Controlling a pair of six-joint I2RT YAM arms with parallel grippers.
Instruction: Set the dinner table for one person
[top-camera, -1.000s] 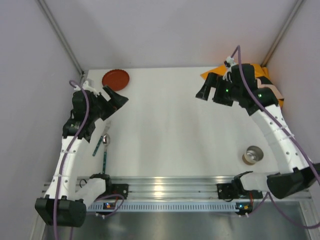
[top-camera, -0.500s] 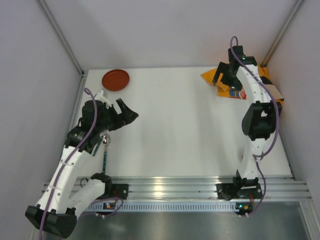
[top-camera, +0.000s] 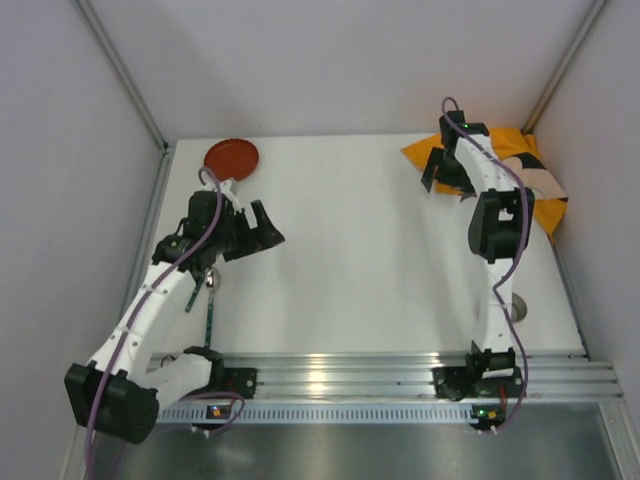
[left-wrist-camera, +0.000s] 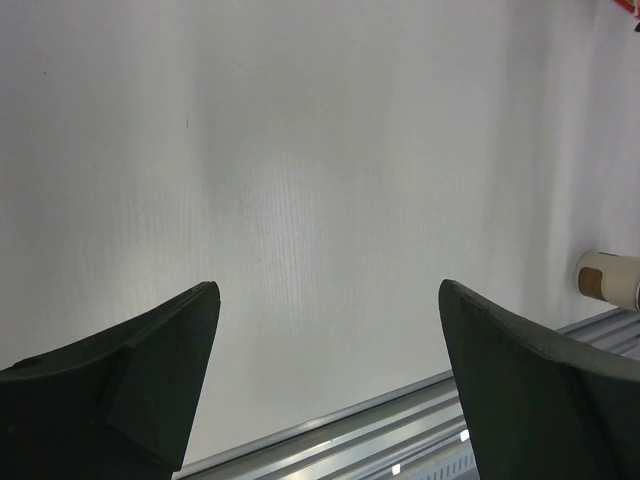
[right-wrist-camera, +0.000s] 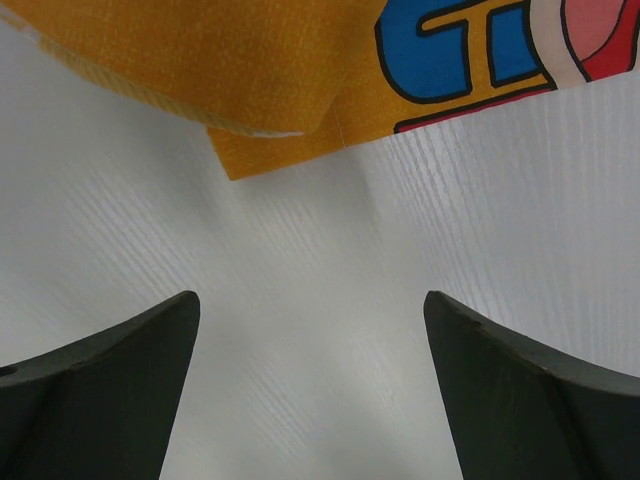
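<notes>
Top external view: the dinner table filled most of the frame, a plain white top with both arm bases bolted at its near edge.

- Left gripper hung over the left part of the table, jaws spread wide, nothing between them. Left wrist view confirmed this: only bare tabletop showed between the two dark fingers.
- Right gripper was at the far right of the table, by the near-left edge of the orange cloth. Jaws wide apart, holding nothing. In the right wrist view the printed cloth lay across the top of the frame, beyond the fingertips and apart from them, with white table below it.
- Red plate sat in the far left corner of the table, well apart from the left gripper.
- Spoon lay on the left side, bowl toward the far edge, green handle toward the arm base. A second green-handled utensil lay just beside it, partly under the left arm; type could not be told.
- Small cup stood near the right edge, partly hidden by the right arm. It also showed at the right margin of the left wrist view.
</notes>
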